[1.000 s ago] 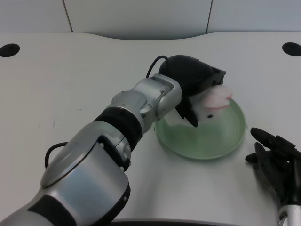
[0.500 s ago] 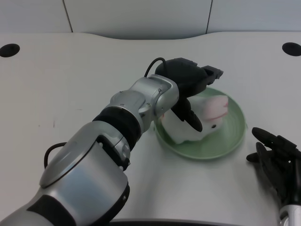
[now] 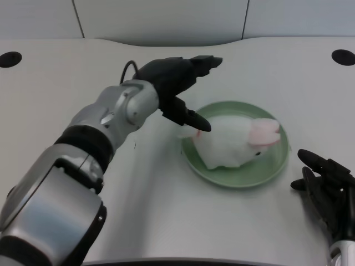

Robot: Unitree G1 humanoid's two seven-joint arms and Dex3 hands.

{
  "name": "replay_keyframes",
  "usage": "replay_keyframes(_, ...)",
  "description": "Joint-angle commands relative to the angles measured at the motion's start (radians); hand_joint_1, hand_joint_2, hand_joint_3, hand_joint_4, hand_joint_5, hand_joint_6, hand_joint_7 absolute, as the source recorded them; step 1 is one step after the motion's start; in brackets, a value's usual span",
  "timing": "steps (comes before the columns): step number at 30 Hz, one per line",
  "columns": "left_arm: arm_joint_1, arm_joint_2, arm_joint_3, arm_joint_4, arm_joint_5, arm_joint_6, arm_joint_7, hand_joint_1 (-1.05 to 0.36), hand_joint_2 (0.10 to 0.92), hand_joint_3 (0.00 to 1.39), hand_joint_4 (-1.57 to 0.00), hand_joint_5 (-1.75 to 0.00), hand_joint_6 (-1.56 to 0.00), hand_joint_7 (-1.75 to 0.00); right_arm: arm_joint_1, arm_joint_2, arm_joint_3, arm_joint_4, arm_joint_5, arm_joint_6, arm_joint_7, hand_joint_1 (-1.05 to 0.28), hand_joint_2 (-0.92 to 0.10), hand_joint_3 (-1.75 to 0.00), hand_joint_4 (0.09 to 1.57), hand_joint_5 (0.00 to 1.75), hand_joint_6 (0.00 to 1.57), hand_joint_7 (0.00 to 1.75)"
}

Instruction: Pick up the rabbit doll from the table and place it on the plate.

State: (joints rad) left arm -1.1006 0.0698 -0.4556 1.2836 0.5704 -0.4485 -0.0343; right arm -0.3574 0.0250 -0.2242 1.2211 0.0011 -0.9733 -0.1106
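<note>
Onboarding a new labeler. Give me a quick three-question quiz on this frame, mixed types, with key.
1. True or false: the rabbit doll lies on the green plate.
2. The left hand is: A) gripping the doll; B) open beside the plate, holding nothing; C) pressing down on the plate.
3. Fill in: the doll's pink ears point toward the picture's ____ side.

Key: 1 true. 2 B, fingers spread, one dark fingertip close to the doll's near end, contact unclear. 3 right.
</note>
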Motion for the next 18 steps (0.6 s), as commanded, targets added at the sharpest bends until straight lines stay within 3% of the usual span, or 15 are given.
replay_keyframes(1,0.078,0.057,0.044,-0.027,-0.051,-0.078,-0.023,-0.98,0.921,0.18,0.0,-0.45,0.0,-0.3,-0.005,-0.012,-0.01,0.005,0.023,0.009,0.026,-0.32,-0.92,-0.29,0.75,1.21,1.0,0.06)
replay_keyframes(4,0.149,0.105,0.103,-0.059,-0.123,-0.159,-0.07,-0.93,0.921,0.17,0.0,-0.52,0.0,-0.35,-0.006,-0.005,-0.023,0.008,0.048,-0.004,0.062,-0.32,-0.92,-0.29,0.74,1.22,0.99,0.06)
replay_keyframes(7,0.237,0.148,0.179,-0.1,-0.221,-0.234,-0.125,-0.89,0.921,0.16,0.0,-0.63,-0.01,-0.4,-0.003,0.001,-0.02,-0.005,0.049,0.003,0.065,-0.32,-0.92,-0.28,0.73,1.23,0.99,0.06)
replay_keyframes(10,0.329,0.183,0.25,-0.151,-0.307,-0.255,-0.175,-0.84,0.921,0.2,0.0,-0.82,-0.05,-0.44,0.0,0.005,-0.02,-0.01,0.05,-0.008,0.07,-0.31,-0.92,-0.27,0.72,1.3,0.99,0.06)
replay_keyframes(12,0.388,0.201,0.291,-0.191,-0.357,-0.251,-0.198,-0.82,0.921,0.27,-0.01,-0.9,-0.09,-0.43,-0.001,0.012,-0.027,-0.012,0.06,-0.006,0.078,-0.31,-0.92,-0.26,0.72,1.31,0.99,0.06)
replay_keyframes(13,0.421,0.21,0.316,-0.214,-0.392,-0.241,-0.22,-0.81,0.921,0.3,-0.01,-0.92,-0.11,-0.42,-0.001,0.014,-0.028,-0.013,0.06,-0.005,0.077,-0.31,-0.92,-0.26,0.72,1.32,0.99,0.06)
replay_keyframes(15,0.489,0.215,0.379,-0.267,-0.488,-0.205,-0.284,-0.8,0.921,0.37,-0.09,-1.07,-0.18,-0.42,0.0,0.015,-0.024,-0.016,0.048,-0.003,0.057,-0.32,-0.92,-0.25,0.69,1.31,0.99,0.07)
replay_keyframes(18,0.529,0.214,0.412,-0.324,-0.538,-0.167,-0.327,-0.78,0.921,0.39,-0.15,-1.16,-0.22,-0.41,0.001,0.016,-0.02,-0.018,0.042,-0.002,0.044,-0.33,-0.92,-0.24,0.68,1.31,0.99,0.07)
